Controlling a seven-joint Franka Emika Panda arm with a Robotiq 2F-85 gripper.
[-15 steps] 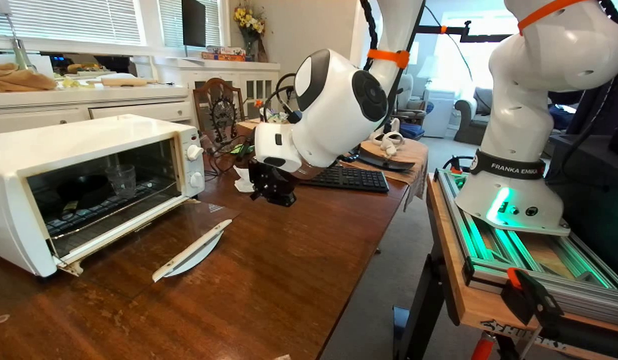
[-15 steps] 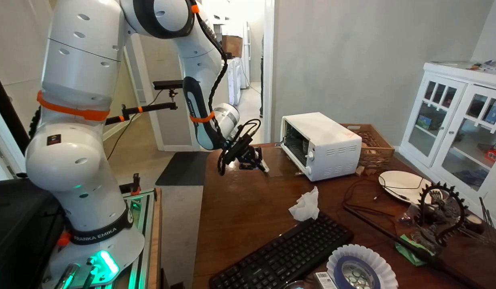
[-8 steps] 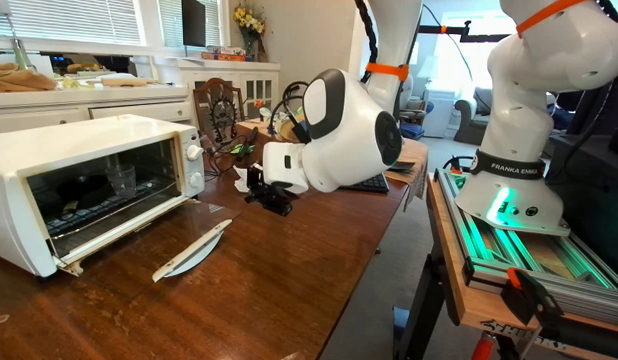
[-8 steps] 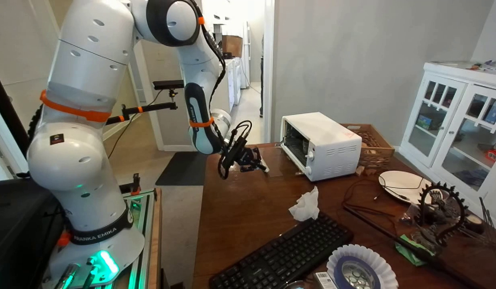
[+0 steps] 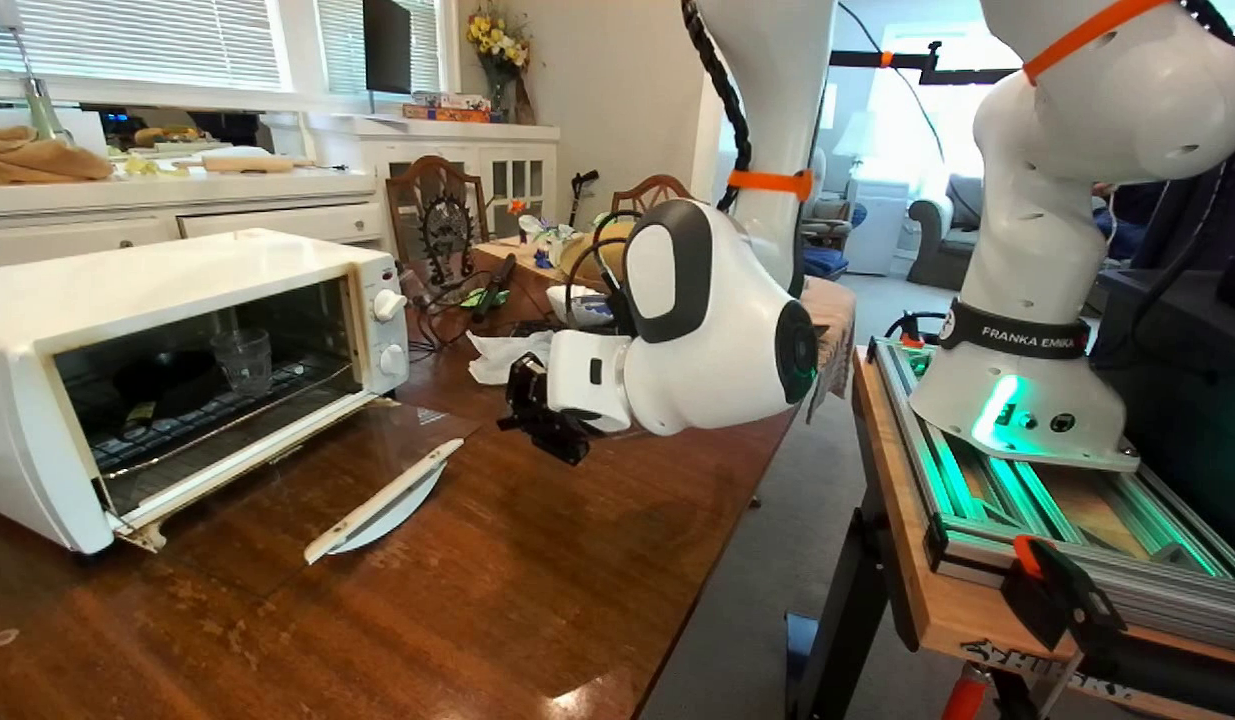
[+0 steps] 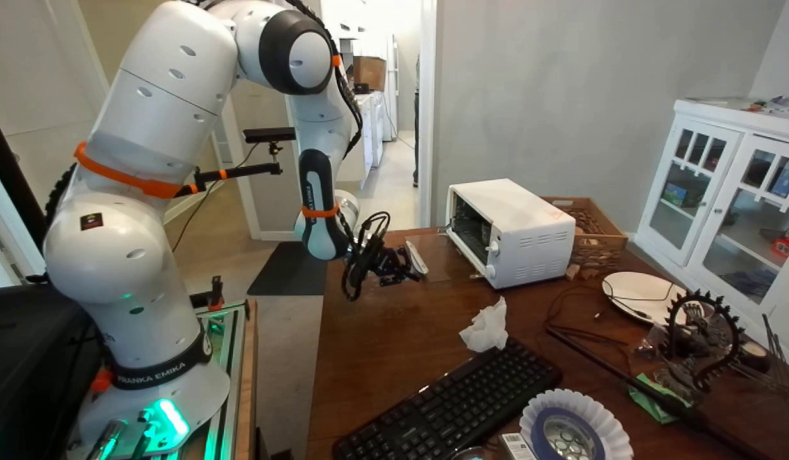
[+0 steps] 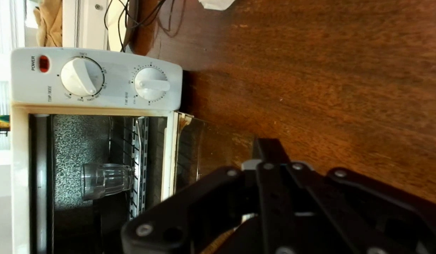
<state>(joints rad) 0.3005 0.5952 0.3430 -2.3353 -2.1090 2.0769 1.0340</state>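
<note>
though lower than before, the hand [image 7: 272, 150] pressed together, near the open toaster oven [image 6: 514, 223].

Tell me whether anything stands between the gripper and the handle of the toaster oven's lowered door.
Nothing visible does. The handle lies uncovered near the gripper, and the crumpled white tissue sits off to the side.

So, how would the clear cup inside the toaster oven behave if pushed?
The clear cup may tip, as it narrows toward the wire rack under it. It looks glossy, so could be slippery. It might be fragile: transparent like glass, though plastic is possible.
</note>
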